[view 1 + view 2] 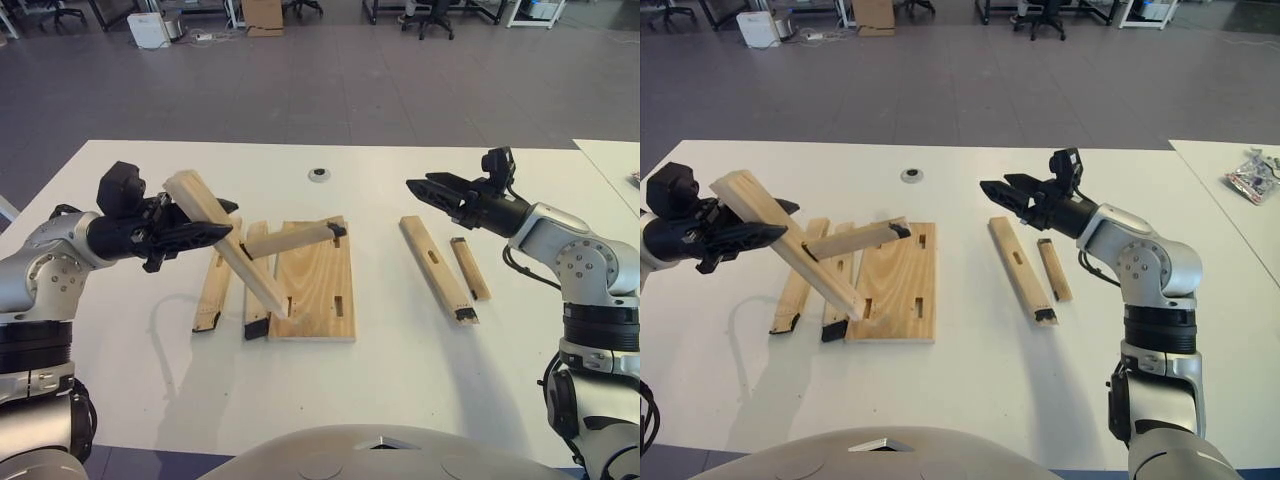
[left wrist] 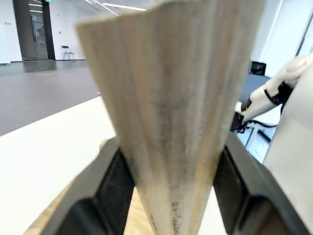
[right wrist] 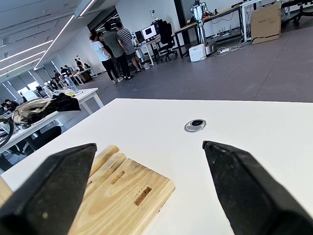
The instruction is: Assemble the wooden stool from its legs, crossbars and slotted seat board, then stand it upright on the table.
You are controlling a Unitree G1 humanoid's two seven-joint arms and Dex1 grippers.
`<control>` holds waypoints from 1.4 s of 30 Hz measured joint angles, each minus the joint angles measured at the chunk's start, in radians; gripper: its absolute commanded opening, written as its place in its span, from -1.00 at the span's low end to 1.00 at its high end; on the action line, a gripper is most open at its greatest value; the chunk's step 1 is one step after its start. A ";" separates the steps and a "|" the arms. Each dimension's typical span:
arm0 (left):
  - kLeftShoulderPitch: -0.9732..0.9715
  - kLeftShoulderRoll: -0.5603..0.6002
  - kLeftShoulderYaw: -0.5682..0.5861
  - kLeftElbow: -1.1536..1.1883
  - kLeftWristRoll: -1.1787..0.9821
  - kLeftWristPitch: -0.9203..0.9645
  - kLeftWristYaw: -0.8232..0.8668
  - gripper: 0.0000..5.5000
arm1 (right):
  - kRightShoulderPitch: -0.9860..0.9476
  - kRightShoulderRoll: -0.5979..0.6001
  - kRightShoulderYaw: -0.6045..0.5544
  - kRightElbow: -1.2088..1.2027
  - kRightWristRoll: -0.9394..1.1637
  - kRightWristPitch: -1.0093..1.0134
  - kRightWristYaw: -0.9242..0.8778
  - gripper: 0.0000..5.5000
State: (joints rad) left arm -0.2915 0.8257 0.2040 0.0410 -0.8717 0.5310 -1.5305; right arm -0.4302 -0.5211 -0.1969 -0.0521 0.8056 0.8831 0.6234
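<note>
On the white desk (image 1: 400,380) the slotted seat board (image 1: 313,285) lay flat. Just left of it an outer leg (image 1: 212,290) and an inner leg (image 1: 256,320) lay side by side, black feet at the near end, the inner one against the board's edge. A third leg (image 1: 245,262) had its lower end down at the board's near left corner and slanted up and away to the left. Its upper part was clamped in the left pincer (image 1: 222,220), held above the desk left of the board. A crossbar (image 1: 295,238) stuck out from that leg's side, raised over the board's far half. Right of the board, apart from it, lay a long slotted leg (image 1: 437,268) and, just beside it and farther from the board, a shorter crossbar (image 1: 470,268). Farther back on that side hung the right pincer (image 1: 418,182), fingers spread wide, holding nothing. Beyond the board's far edge sat a round grommet (image 1: 319,175)
</note>
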 measured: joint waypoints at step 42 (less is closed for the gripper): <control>0.208 -0.125 -0.147 -0.187 0.170 -0.343 0.108 -0.25 | 0.034 0.059 -0.001 -0.043 -0.017 0.003 -0.011 0.47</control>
State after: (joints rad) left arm -0.0834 0.7005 0.0567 -0.1455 -0.7018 0.1883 -1.4228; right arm -0.3960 -0.4618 -0.1980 -0.0951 0.7882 0.8863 0.6127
